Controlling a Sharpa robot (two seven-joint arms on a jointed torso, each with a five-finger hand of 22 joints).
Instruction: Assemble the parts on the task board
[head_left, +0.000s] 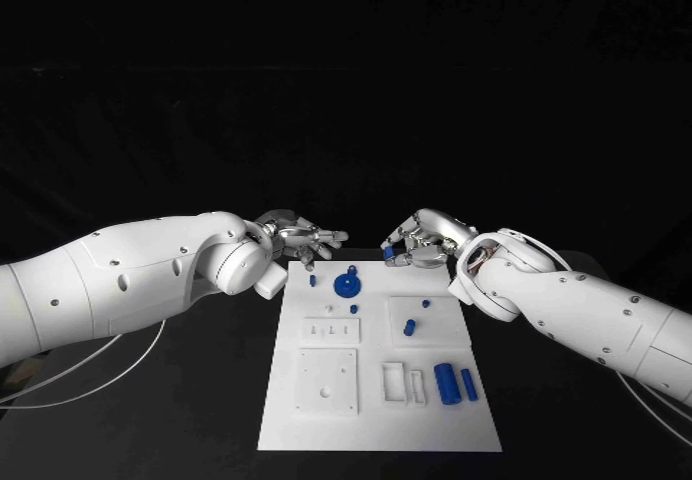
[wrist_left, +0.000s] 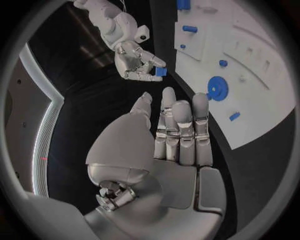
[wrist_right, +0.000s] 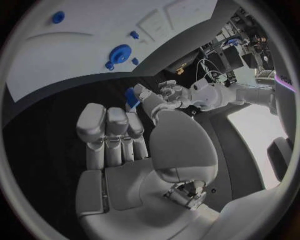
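Note:
The white task board (head_left: 378, 420) lies in the middle of the black table. Over its far edge my right hand (head_left: 415, 245) pinches a small blue part (head_left: 388, 254) between thumb and finger; that part (wrist_right: 131, 97) sits at its fingertips in the right wrist view and again (wrist_left: 160, 72) in the left wrist view. My left hand (head_left: 306, 243) hovers at the far left corner, fingers bent and nothing in its palm (wrist_left: 178, 150). On the board lie a round blue gear (head_left: 348, 286), small blue pegs (head_left: 313, 281) (head_left: 410, 326) and two blue cylinders (head_left: 447, 384).
Raised white blocks with slots and holes (head_left: 327, 378) stand on the board's near half. Grey cables (head_left: 87, 375) trail on the table beside my left arm. Bare black table (head_left: 577, 440) lies on both sides of the board.

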